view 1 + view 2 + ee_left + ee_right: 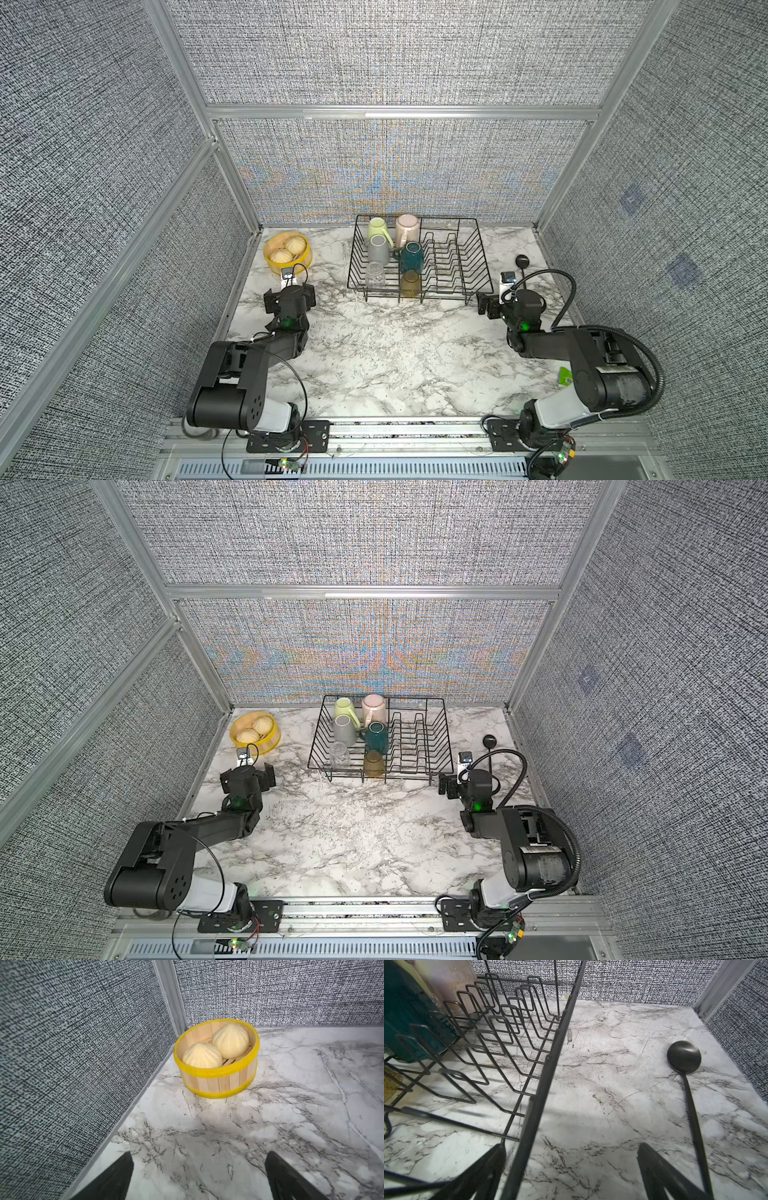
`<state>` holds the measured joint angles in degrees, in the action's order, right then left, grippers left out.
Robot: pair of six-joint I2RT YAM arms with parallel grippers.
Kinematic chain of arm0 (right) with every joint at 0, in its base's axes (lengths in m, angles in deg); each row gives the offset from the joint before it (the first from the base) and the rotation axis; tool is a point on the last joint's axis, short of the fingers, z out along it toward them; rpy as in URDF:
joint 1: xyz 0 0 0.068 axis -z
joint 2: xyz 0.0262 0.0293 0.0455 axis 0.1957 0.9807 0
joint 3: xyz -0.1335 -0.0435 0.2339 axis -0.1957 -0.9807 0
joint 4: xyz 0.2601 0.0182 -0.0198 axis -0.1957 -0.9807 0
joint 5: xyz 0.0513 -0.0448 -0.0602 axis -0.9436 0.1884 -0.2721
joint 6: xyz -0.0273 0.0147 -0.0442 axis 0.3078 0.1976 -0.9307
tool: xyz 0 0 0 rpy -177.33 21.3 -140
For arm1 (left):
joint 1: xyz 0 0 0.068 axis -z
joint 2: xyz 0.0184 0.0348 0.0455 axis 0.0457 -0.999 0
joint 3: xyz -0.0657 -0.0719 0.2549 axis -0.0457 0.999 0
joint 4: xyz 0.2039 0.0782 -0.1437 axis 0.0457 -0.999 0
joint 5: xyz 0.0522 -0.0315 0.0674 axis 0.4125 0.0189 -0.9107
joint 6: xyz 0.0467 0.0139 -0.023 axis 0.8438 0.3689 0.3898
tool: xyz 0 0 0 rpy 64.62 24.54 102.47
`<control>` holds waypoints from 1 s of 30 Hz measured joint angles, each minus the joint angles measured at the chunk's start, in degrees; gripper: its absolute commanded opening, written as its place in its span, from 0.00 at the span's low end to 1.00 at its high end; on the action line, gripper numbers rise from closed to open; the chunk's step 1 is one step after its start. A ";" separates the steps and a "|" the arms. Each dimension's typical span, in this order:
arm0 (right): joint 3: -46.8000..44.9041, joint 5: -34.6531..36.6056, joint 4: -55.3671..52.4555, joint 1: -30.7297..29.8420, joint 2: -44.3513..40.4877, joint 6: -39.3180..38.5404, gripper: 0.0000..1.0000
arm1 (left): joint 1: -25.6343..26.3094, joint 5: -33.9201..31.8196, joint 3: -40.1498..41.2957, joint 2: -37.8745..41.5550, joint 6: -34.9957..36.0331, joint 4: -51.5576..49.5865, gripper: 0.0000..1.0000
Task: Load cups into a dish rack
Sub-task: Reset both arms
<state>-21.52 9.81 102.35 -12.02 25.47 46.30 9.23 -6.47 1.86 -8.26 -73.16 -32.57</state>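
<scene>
Finds left pincer (199, 1154) wide open, empty, facing steamer basket (288, 253); counts six cups (412, 257) in left half of dish rack (453, 291); finds right pincer (571, 1146) wide open, empty, at rack's near right corner, ladle (520, 261) beside

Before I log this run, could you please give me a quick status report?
Left pincer open, empty; right pincer same, by rack corner. Six cups in rack. Ladle lies right of rack, untouched.
</scene>
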 measured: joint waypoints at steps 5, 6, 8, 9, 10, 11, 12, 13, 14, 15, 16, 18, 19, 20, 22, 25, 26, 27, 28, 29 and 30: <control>0.00 0.00 -0.02 0.00 0.00 0.00 0.99 | -2.84 3.82 -2.89 -0.83 -0.52 -2.25 0.99; 0.00 0.00 -0.02 0.00 0.00 0.00 0.99 | -3.15 4.02 -2.40 -0.52 -0.72 -1.88 0.99; 0.00 0.02 -0.02 0.00 0.00 0.00 0.99 | -3.32 5.66 0.02 0.39 -1.16 -0.68 0.99; 0.00 0.02 -0.04 0.00 0.00 0.00 0.99 | -3.32 6.14 1.18 0.70 -1.16 -0.31 0.99; 0.00 0.04 -0.04 -0.02 0.00 0.02 0.99 | -3.32 6.43 1.86 0.79 -1.20 -0.13 0.99; 0.00 0.11 -0.07 -0.02 0.00 0.02 0.99 | -3.37 6.43 2.03 0.79 -1.40 -0.13 0.99; 0.00 0.13 -0.07 -0.02 0.00 0.02 0.99 | -3.39 6.71 1.92 0.76 -1.57 0.00 0.99; 0.00 0.15 -0.09 -0.02 0.00 0.02 0.99 | -3.41 6.84 1.75 0.76 -1.57 0.22 0.99; 0.00 0.15 -0.09 -0.02 0.00 0.02 0.99 | -3.39 7.02 1.46 0.76 -1.57 0.37 0.99; 0.00 0.17 -0.09 -0.02 0.00 0.02 0.99 | -3.39 7.82 1.38 0.76 -1.55 0.70 0.99; 0.00 0.17 -0.09 -0.02 0.00 0.02 0.99 | -3.39 7.85 1.38 0.76 -1.57 0.76 0.99; 0.00 0.17 -0.09 -0.02 0.00 0.02 0.99 | -3.39 7.91 1.42 0.83 -1.55 0.74 0.99; 0.00 0.17 -0.09 -0.02 0.00 0.02 0.99 | -3.39 8.09 1.44 1.07 -1.55 0.68 0.99; 0.00 0.17 -0.09 -0.02 0.00 0.02 0.99 | -3.43 8.39 1.38 1.42 -1.55 0.68 0.99; 0.00 0.17 -0.09 -0.02 0.00 0.02 0.99 | -3.43 8.90 0.94 1.90 -1.55 0.61 0.99; 0.00 0.17 -0.09 -0.02 0.00 0.02 0.99 | -3.63 9.09 0.13 2.80 -1.55 -1.14 0.99; 0.00 0.17 -0.09 -0.02 0.00 0.02 0.99 | -3.89 9.20 -0.26 3.48 -1.57 -2.36 0.99; 0.00 0.17 -0.09 -0.02 0.00 0.02 0.99 | -4.17 9.25 -0.63 4.00 -1.57 -3.13 0.99; 0.00 0.17 -0.09 -0.02 0.00 0.02 0.99 | -4.42 9.33 -1.01 4.37 -1.55 -3.63 0.99; 0.00 0.17 -0.09 -0.02 0.00 0.02 0.99 | -4.72 9.73 -1.38 4.48 -1.55 -4.26 0.99; 0.00 0.17 -0.09 -0.02 0.00 0.02 0.99 | -5.01 10.25 -1.53 4.42 -1.57 -4.55 0.99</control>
<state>-21.52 9.98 102.26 -12.04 25.47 46.32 4.23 3.78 0.33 -3.85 -74.73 -37.12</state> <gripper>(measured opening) 0.990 0.994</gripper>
